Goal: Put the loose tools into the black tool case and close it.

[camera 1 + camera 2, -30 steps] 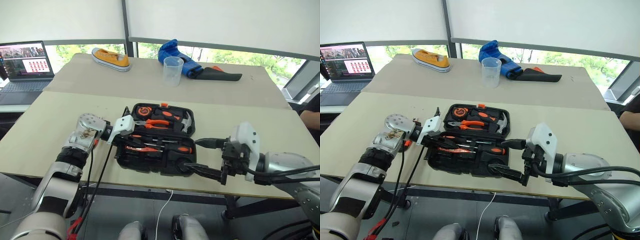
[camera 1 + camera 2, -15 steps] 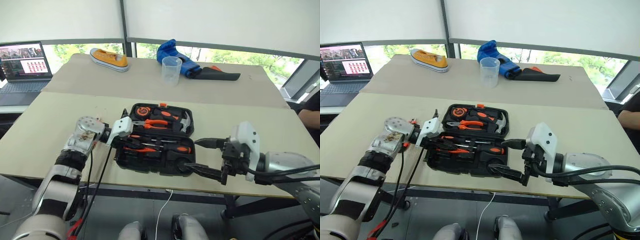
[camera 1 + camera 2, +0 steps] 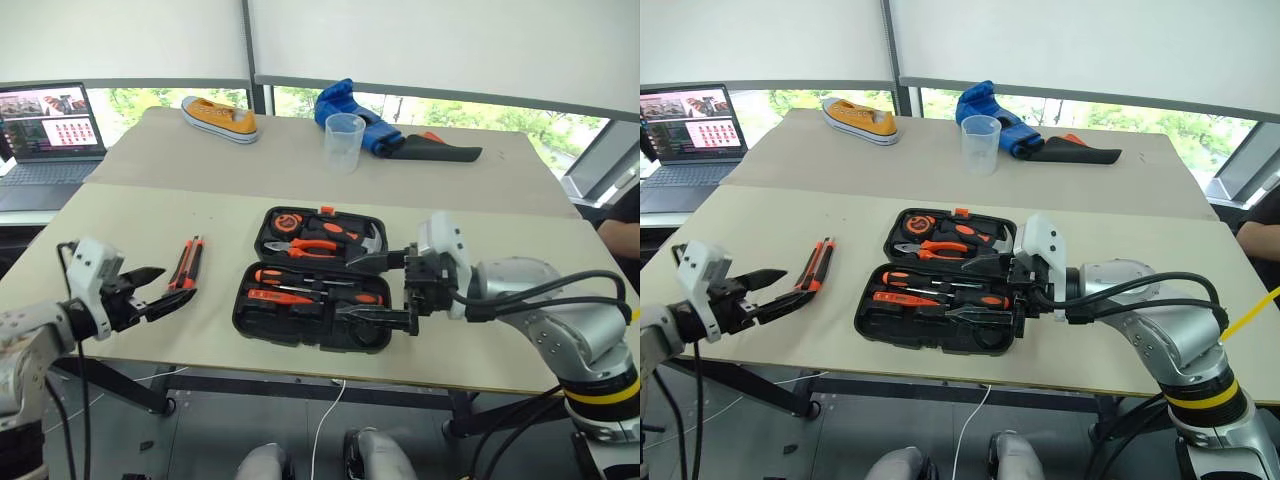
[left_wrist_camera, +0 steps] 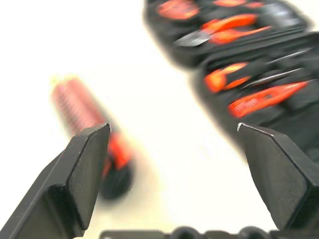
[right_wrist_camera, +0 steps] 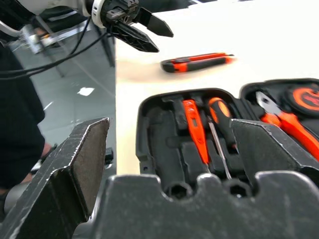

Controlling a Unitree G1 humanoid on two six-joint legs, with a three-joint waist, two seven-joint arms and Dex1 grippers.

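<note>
Head views: black tool case (image 3: 315, 290) lies open and flat on the bench (image 3: 120, 240), both halves up. Pliers, hammer and tape measure sit in the far half; two screwdrivers (image 3: 310, 277) and an orange tester screwdriver (image 3: 275, 296) sit in the near half. Black-orange utility knife (image 3: 186, 276) lies loose on the bench, left of the case and apart from it. Judged: most tools stowed; knife and lid closing are left. Tape roll not made out.

Left tool (image 3: 158, 294) is held low off the bench's near-left edge, fingers spread and empty, tips just short of the knife's near end. Right tool (image 3: 385, 290) reaches leftward over the case's right end, fingers wide, holding nothing.

Left wrist view: fingers (image 4: 79, 174) apart, blurred knife (image 4: 87, 122) between them and the case (image 4: 249, 74) beyond.

Right wrist view: wide fingers (image 5: 75, 169) frame the near half's screwdrivers; knife (image 5: 197, 62) and left tool (image 5: 139, 30) lie beyond.
</note>
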